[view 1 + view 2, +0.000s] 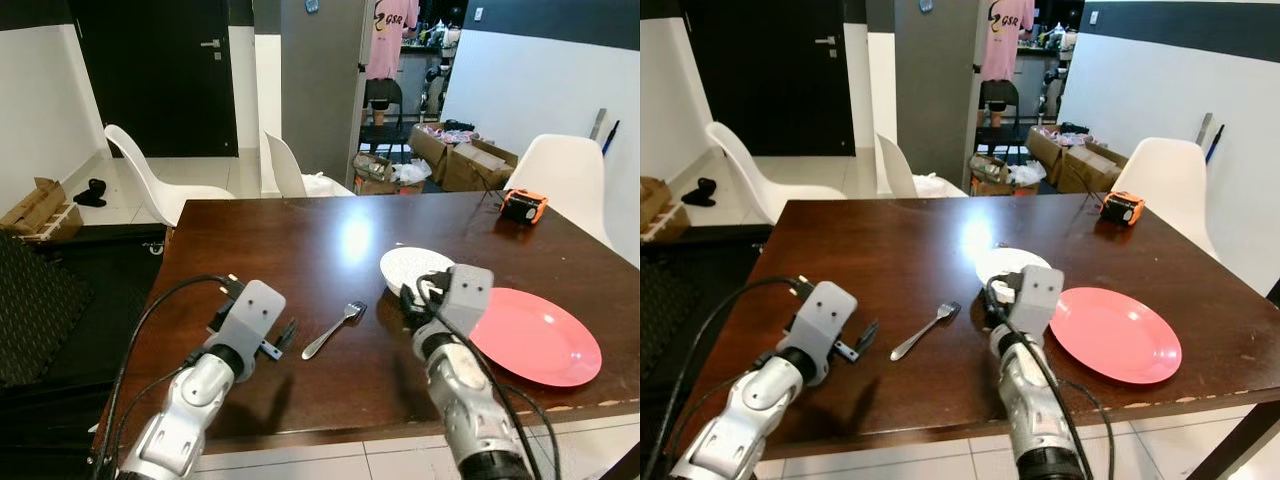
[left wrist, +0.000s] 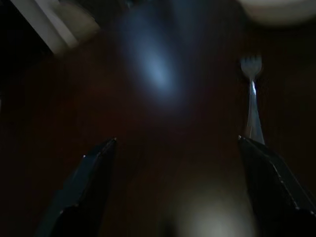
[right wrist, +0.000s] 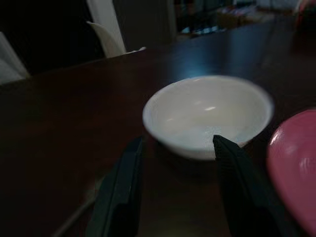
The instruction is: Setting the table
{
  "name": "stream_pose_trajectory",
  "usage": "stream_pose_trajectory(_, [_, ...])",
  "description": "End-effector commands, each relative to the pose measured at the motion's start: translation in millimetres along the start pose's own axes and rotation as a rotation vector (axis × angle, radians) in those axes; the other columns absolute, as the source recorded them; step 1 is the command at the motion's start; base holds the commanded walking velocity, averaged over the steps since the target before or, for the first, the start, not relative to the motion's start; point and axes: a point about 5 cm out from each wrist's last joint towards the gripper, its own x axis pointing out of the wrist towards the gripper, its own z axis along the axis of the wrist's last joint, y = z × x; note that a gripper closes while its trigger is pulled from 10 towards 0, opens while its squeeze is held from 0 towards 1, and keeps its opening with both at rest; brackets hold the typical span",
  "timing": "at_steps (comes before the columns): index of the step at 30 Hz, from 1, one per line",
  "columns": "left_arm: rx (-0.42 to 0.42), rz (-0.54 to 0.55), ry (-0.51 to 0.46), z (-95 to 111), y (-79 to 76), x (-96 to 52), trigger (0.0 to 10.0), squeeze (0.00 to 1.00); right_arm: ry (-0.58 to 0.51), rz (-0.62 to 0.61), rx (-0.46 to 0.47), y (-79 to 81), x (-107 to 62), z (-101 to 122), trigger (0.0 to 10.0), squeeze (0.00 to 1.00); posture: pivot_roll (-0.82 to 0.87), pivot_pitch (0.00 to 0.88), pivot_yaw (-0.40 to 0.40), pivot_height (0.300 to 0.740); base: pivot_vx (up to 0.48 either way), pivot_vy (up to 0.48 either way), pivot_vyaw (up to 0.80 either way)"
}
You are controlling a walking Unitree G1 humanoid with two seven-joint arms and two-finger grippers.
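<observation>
I see my right gripper point(image 3: 175, 163) hovering just near of the white bowl point(image 3: 207, 116), fingers spread wide and holding nothing. The pink plate point(image 1: 535, 335) lies right of the bowl, the fork point(image 1: 335, 328) to its left. My left gripper point(image 2: 177, 153) hangs wide open beside the fork.

White bowl point(image 1: 411, 266) beside pink plate point(image 1: 535, 336); fork point(image 1: 334, 329) left.
</observation>
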Motion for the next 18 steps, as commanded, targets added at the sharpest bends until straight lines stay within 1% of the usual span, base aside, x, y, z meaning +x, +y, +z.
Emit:
stream_pose_trajectory(1, [-0.048, -0.043, 0.093, -16.6, -9.4, 1.3, 10.0, 0.0, 0.003, 0.023, -0.034, 1.2, -2.7, -2.9, 10.0, 0.0, 0.03, 0.092, 0.074, 0.74, 0.0, 0.0, 0.0])
stream_pose_trajectory(2, [-0.068, -0.048, 0.111, -19.0, -12.4, 3.3, 10.0, 0.0, 0.016, 0.024, -0.027, 0.6, -3.8, -5.5, 10.0, 0.0, 0.02, 0.093, 0.075, 0.74, 0.0, 0.0, 0.0])
stream_pose_trajectory(3, [-0.068, -0.048, 0.111, -19.0, -12.4, 3.3, 10.0, 0.0, 0.016, 0.024, -0.027, 0.6, -3.8, -5.5, 10.0, 0.0, 0.02, 0.093, 0.075, 0.74, 0.0, 0.0, 0.0])
stream_pose_trajectory(4, [-0.087, -0.056, 0.119, -19.4, -14.9, 5.4, 10.0, 0.0, 0.018, 0.029, -0.027, 0.9, -4.5, -5.9, 10.0, 0.0, 0.02, 0.094, 0.075, 0.74, 0.0, 0.0, 0.0])
stream_pose_trajectory(6, [-0.087, -0.056, 0.119, -19.4, -14.9, 5.4, 10.0, 0.0, 0.018, 0.029, -0.027, 0.9, -4.5, -5.9, 10.0, 0.0, 0.02, 0.094, 0.075, 0.74, 0.0, 0.0, 0.0])
stream_pose_trajectory(7, [-0.095, -0.075, 0.123, -18.3, -19.0, 9.4, 10.0, 0.0, -0.004, 0.056, -0.031, 4.3, -5.0, -3.1, 10.0, 0.0, 0.01, 0.091, 0.076, 0.74, 0.0, 0.0, 0.0])
stream_pose_trajectory(8, [-0.114, -0.102, 0.124, -15.7, -25.4, 15.1, 10.0, 0.0, -0.041, 0.117, -0.05, 11.7, -7.2, 1.2, 10.0, 0.0, 0.01, 0.089, 0.079, 0.74, 0.0, 0.0, 0.0])
stream_pose_trajectory(10, [-0.114, -0.102, 0.124, -15.7, -25.4, 15.1, 10.0, 0.0, -0.041, 0.117, -0.05, 11.7, -7.2, 1.2, 10.0, 0.0, 0.01, 0.089, 0.079, 0.74, 0.0, 0.0, 0.0])
stream_pose_trajectory(11, [-0.122, -0.127, 0.121, -12.7, -31.8, 20.4, 10.0, 0.0, -0.082, 0.184, -0.069, 20.7, -10.4, 5.4, 10.0, 0.0, 0.01, 0.087, 0.08, 0.74, 0.0, 0.0, 0.0])
stream_pose_trajectory(12, [-0.122, -0.15, 0.107, -7.8, -41.6, 27.6, 10.0, 0.0, -0.125, 0.29, -0.077, 37.7, -17.6, 8.9, 10.0, 0.0, 0.0, 0.086, 0.075, 0.74, 0.0, 0.0, 0.0])
stream_pose_trajectory(15, [-0.122, -0.15, 0.107, -7.8, -41.6, 27.6, 10.0, 0.0, -0.125, 0.29, -0.077, 37.7, -17.6, 8.9, 10.0, 0.0, 0.0, 0.086, 0.075, 0.74, 0.0, 0.0, 0.0])
stream_pose_trajectory(16, [-0.119, -0.162, 0.09, -3.1, -51.0, 33.5, 10.0, 0.0, -0.155, 0.4, -0.067, 56.4, -26.5, 10.4, 10.0, 0.0, 0.0, 0.084, 0.071, 0.74, 0.0, 0.0, 0.0])
stream_pose_trajectory(17, [-0.119, -0.162, 0.09, -3.1, -51.0, 33.5, 10.0, 0.0, -0.155, 0.4, -0.067, 56.4, -26.5, 10.4, 10.0, 0.0, 0.0, 0.084, 0.071, 0.74, 0.0, 0.0, 0.0])
stream_pose_trajectory(18, [-0.095, -0.161, 0.075, -0.5, -65.0, 40.0, 10.0, 0.0, -0.186, 0.535, -0.035, 84.8, -42.2, 11.6, 10.0, 0.0, 0.0, 0.083, 0.065, 0.74, 0.0, 0.0, 0.0])
